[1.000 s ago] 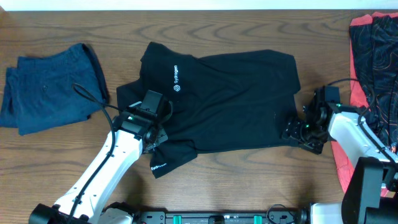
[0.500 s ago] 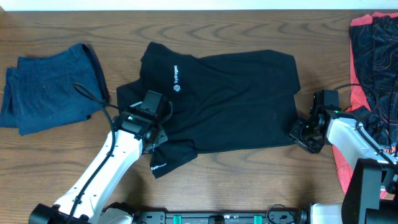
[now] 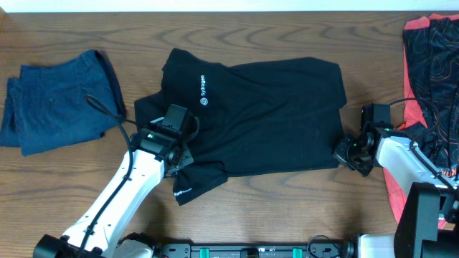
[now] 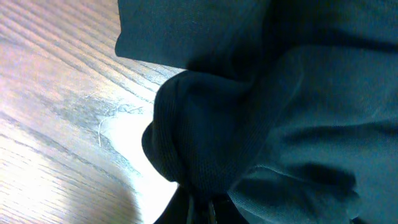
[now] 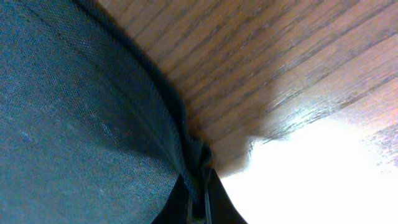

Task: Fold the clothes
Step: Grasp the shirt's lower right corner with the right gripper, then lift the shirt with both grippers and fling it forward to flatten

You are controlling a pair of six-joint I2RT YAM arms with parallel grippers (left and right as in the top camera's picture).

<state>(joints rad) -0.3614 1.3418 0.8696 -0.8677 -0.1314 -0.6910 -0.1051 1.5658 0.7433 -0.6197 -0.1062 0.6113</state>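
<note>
The table (image 3: 287,208) is brown wood with a strong grain running along its length. A bright glare washes out patches of it close under both of my wrists. Beyond its far edge only a thin pale strip of the room shows, too narrow to tell what it is.

The black garment (image 3: 258,115) lies spread across the middle of the table, rumpled, with a small white logo (image 3: 203,89) near its left side and a second white mark (image 3: 183,191) on the flap at its near-left corner.

My left gripper (image 4: 200,208) is clamped on a bunched fold of this black fabric at the near-left part, the jaws together with cloth pinched between them. My right gripper (image 5: 200,196) is closed on the hem at the near-right corner, right where the fabric meets bare wood.

A dark blue garment (image 3: 57,100) sits folded at the far left, apart from the black one. A red-and-black patterned piece (image 3: 430,64) lies along the right edge, beside my right arm.
</note>
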